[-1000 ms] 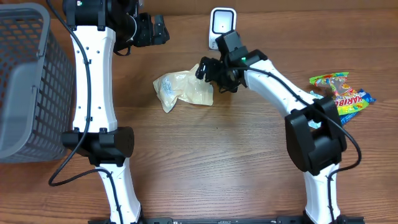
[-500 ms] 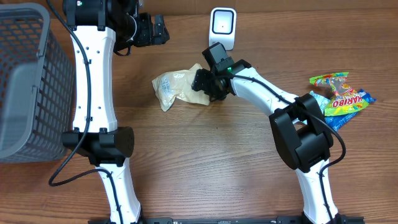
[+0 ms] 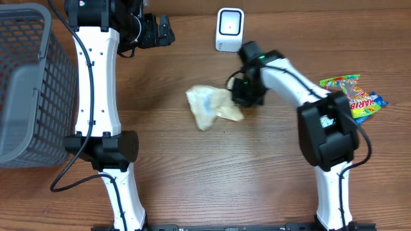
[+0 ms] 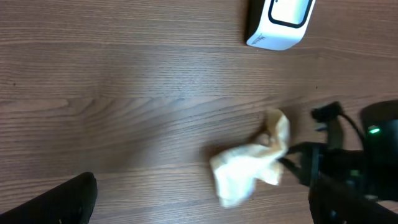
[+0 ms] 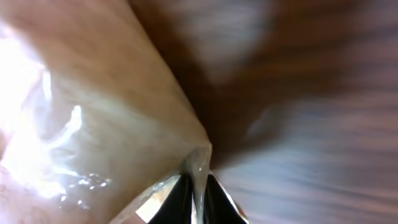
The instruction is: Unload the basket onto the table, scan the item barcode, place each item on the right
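One grasp done: right gripper (image 3: 237, 100) clamped on the tan bag's (image 3: 210, 106) edge, mid-worktop (image 3: 192, 173) near the scanner (image 3: 229, 28), left gripper (image 3: 162, 31) jaws apart; next I'd lift and turn its barcode toward the scanner window.

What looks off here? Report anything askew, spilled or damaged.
The bag is crumpled and pinched only by an edge seam in the right gripper; no barcode shows. Nothing looks spilled or torn.

overhead top-down; left wrist shares scanner (image 4: 280, 22); right wrist very close.
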`<state>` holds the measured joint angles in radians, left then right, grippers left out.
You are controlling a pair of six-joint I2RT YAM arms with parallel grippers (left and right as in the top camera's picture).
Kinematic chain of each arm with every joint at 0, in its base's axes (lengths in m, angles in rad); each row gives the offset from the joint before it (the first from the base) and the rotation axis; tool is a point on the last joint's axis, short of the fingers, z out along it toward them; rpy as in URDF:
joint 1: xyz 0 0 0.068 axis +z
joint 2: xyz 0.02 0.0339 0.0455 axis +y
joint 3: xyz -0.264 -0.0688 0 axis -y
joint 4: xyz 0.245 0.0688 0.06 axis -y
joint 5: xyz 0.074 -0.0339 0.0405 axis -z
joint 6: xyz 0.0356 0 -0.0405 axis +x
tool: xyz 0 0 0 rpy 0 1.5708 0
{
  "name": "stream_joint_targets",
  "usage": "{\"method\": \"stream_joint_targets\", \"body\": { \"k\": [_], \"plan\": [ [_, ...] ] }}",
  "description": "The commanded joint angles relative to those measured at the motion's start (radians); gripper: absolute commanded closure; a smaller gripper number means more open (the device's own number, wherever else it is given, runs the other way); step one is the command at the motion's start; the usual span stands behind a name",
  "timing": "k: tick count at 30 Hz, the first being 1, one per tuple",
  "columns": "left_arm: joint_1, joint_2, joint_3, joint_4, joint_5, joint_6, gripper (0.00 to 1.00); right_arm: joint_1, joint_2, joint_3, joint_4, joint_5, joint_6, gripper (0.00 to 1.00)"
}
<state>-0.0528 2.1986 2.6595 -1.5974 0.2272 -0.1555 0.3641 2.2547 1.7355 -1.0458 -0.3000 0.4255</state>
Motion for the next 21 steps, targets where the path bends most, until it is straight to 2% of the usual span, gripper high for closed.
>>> {"method": "stream_joint_targets", "body": {
  "k": [1, 6, 9, 13, 15, 17, 21],
  "plan": [
    [-0.013, -0.028, 0.000, 0.001, -0.002, -0.006, 0.00, -0.039, -0.044, 0.018, -0.098, 0.071, -0.302, 0.90],
    [-0.013, -0.028, 0.000, 0.001, -0.002, -0.006, 0.00, -0.061, -0.056, 0.055, -0.230, 0.312, -0.327, 0.80],
    [-0.013, -0.028, 0.000, 0.001, -0.002, -0.006, 0.00, -0.076, -0.074, 0.189, -0.328, 0.378, -0.326, 0.53],
    [-0.013, -0.028, 0.000, 0.001, -0.002, -0.006, 0.00, -0.079, -0.076, 0.429, -0.426, 0.344, -0.245, 0.31],
    [-0.013, -0.028, 0.000, 0.001, -0.002, -0.006, 0.00, -0.079, -0.076, 0.521, -0.441, 0.218, -0.178, 0.31],
    [-0.013, -0.028, 0.000, 0.001, -0.002, -0.006, 0.00, -0.068, -0.076, 0.544, -0.430, 0.105, -0.048, 0.35],
    [-0.013, -0.028, 0.000, 0.001, -0.002, -0.006, 0.00, -0.017, -0.070, 0.495, -0.422, 0.150, 0.150, 0.35]
  ]
}}
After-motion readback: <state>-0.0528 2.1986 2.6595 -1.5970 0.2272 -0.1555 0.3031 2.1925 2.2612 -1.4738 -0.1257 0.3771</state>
